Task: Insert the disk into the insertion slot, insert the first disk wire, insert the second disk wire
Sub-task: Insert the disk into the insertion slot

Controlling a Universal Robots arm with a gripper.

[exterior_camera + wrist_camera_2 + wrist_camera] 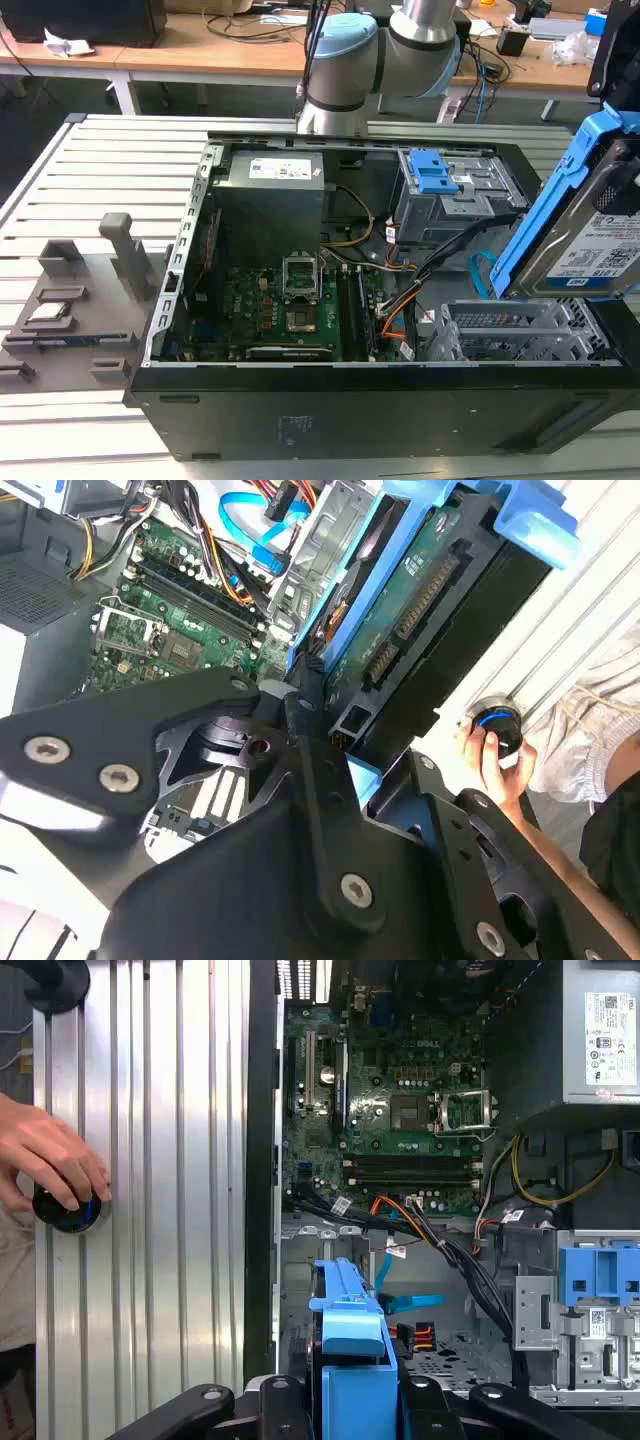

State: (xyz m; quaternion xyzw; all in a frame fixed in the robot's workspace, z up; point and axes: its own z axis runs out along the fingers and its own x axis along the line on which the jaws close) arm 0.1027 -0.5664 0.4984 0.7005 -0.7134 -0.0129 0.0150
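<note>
my hand (350, 1408) is closed on the disk (598, 252), fingers clamped against either side of its blue carrier. in the exterior view the disk hangs tilted at that view's right, above the case's edge and above the insertion slot (508, 330), touching neither bay. both bays of the slot stand unfilled. in the second wrist view the disk's green circuit side (400, 590) faces the camera, with its connector edge exposed and nothing plugged into it. the first disk wire (418, 1335) lies loose inside the case, its red and orange strands ending near the perforated floor, just beside the carrier. the second disk wire (405, 1303) curls free beside it; in the exterior view its light-blue loop (478, 270) sits between the slot and the grey drive cage (455, 205) with the blue latch (432, 170). the motherboard (290, 310) lies open to view beyond the wires. outside the case, on the slatted desk (170, 1160), a person's hand (48, 1152) rests on a black knob (68, 1212) with a blue ring.
</note>
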